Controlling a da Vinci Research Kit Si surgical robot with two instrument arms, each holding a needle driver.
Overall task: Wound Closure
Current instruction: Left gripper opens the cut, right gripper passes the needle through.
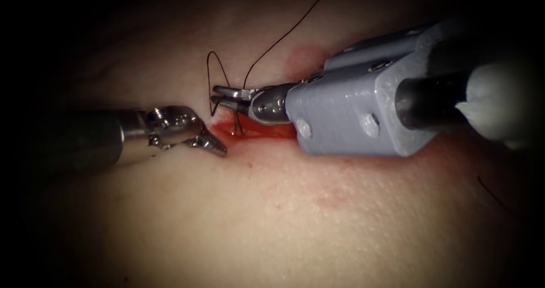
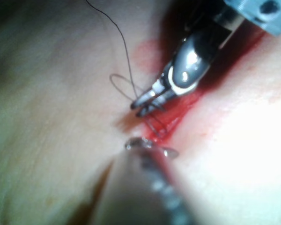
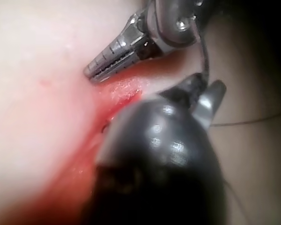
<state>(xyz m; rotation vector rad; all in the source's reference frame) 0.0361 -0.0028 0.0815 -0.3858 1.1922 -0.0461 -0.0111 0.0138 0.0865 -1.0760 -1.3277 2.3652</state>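
- Pale, fatty pork-belly tissue lies under both tools, with the cut running across it – wet with red fluid along its length.
- Coming in from the right, the right arm's steel claw sits at the cut's left end, just above the tissue. Its jaws stand a little apart at the tips, with thin black thread passing between them; whether they actually pinch it I cannot tell for sure, but it looks gripped.
- From that claw the thread rises in one long strand up and away to the right, while a second part forms a narrow loop standing just left of the jaws and dropping to the tissue beside the cut.
- Short dark stitches cross the red cut right below the right claw – seen best in the left wrist view.
- Silver and ridged, the left arm's claw rests on the left side of the cut, its tip just short of the red edge. Its jaws are pressed together and hold nothing.
- No curved needle can be made out clearly from where I stand, so I cannot say where it is.
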